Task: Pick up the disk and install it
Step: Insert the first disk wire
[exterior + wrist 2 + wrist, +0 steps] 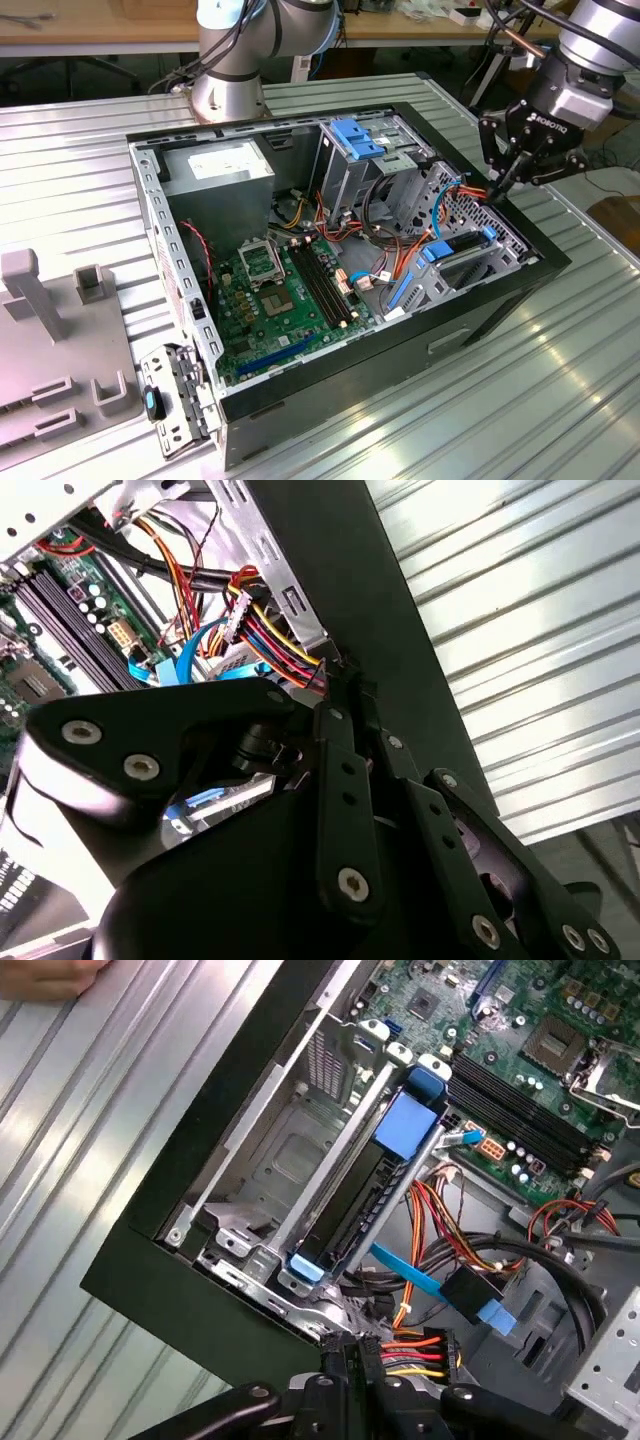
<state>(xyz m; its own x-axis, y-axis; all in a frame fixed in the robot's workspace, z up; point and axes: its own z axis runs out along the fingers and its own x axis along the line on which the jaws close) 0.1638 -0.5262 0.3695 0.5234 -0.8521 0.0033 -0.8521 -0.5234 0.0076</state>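
Blue-framed dark disk (362, 1198) edge-on in metal cage (290, 1155), end effector (497, 192) pressed together just beside coloured wires (420, 1345)

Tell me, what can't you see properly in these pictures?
- First wrist view: the disk sits between cage rails, so its label is hidden.
- Second wrist view: the gripper blocks much of the case.
- Exterior view: the power supply label's print is too small.

black end effector (342, 1358): body cut off by edge | silver robot arm (250, 40): upper part cut off | pinkish blur (45, 975): unidentifiable
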